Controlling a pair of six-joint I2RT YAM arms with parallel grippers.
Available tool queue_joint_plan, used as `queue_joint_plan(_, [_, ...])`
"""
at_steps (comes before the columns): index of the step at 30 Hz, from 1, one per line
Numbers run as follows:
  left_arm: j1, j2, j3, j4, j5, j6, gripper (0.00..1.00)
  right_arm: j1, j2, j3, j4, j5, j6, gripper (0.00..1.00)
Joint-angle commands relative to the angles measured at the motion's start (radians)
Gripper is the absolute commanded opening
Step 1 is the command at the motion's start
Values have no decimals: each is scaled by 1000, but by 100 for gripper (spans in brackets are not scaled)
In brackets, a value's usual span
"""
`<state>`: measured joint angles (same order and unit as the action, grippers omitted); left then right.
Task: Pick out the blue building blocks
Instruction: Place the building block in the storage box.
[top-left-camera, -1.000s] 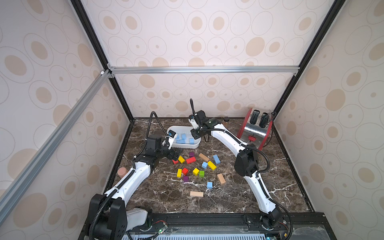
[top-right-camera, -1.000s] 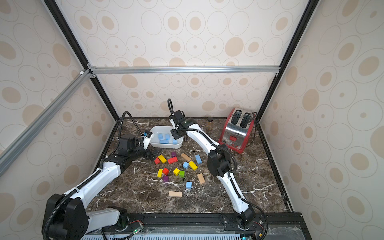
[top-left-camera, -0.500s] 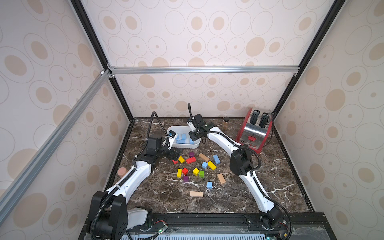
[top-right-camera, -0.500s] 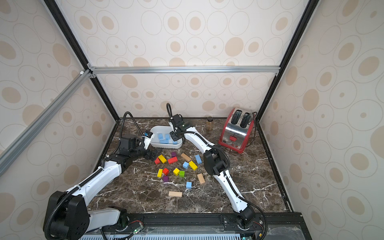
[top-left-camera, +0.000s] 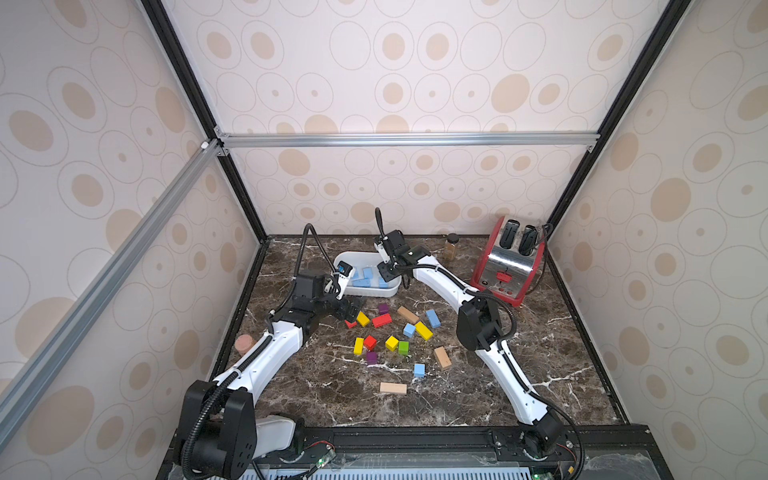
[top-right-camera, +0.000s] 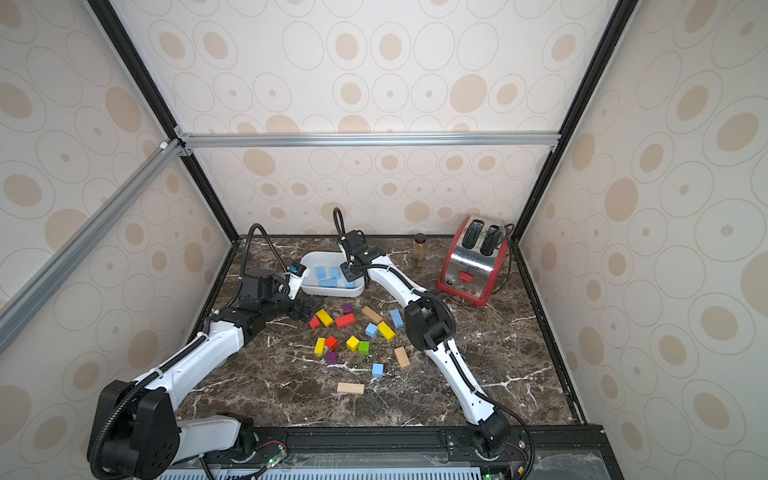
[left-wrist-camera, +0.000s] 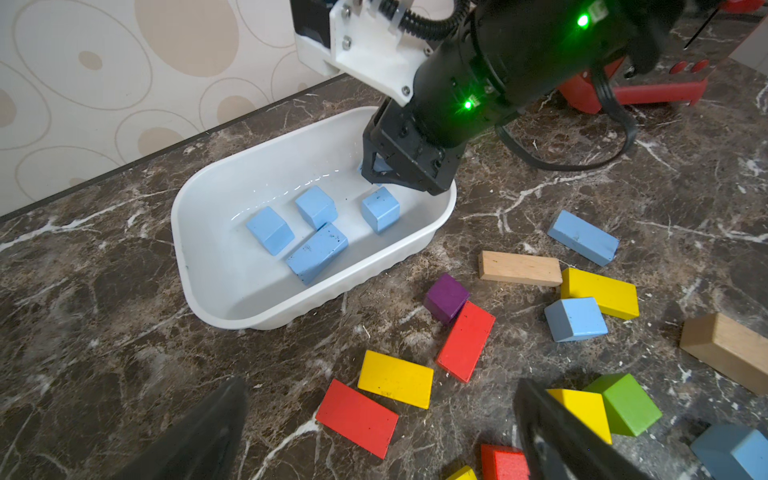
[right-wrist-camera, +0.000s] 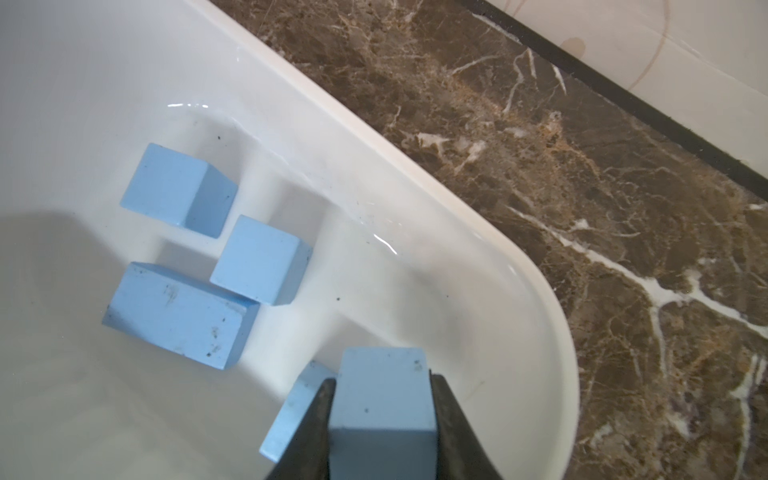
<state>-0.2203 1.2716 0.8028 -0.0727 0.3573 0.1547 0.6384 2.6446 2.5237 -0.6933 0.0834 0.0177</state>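
Over the right end of the white tray (right-wrist-camera: 457, 199) my right gripper (right-wrist-camera: 382, 384) is shut on a light blue cube (right-wrist-camera: 382, 399). Several blue building blocks (left-wrist-camera: 318, 252) lie in the tray (top-left-camera: 365, 293). Three more blue blocks lie loose on the marble: a long one (top-left-camera: 433, 318), a cube (top-left-camera: 409, 330) and a cube nearer the front (top-left-camera: 419, 370). My left gripper (left-wrist-camera: 380, 386) hangs open, well above a flat red block (left-wrist-camera: 357, 417) and a yellow one (left-wrist-camera: 395, 384). It stands just in front of the tray, with nothing between its fingers.
Red, yellow, green, purple and tan wooden blocks (top-left-camera: 392, 387) are scattered mid-table. A red toaster (top-left-camera: 509, 262) and a small brown jar (top-left-camera: 451, 245) stand at the back right. A tan cylinder (top-left-camera: 244, 344) sits by the left wall.
My right arm has shifted slightly left and lower over the tray with the blue cube still held. The left arm has not moved.
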Motion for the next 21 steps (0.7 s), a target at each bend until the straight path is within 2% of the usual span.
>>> queue_joint_plan(1, [7, 2, 39, -21, -3, 31, 99, 0, 33, 26, 0, -2, 2, 11])
queue_joint_plan(5, [6, -1, 41, -25, -1, 31, 99, 0, 40, 27, -5, -10, 9, 21])
queue_joint_plan(11, [7, -10, 40, -33, -5, 34, 100, 0, 42, 27, -7, -18, 17, 24])
queue_joint_plan(21, [7, -27, 39, -45, -9, 34, 99, 0, 47, 26, -18, -43, 34, 38])
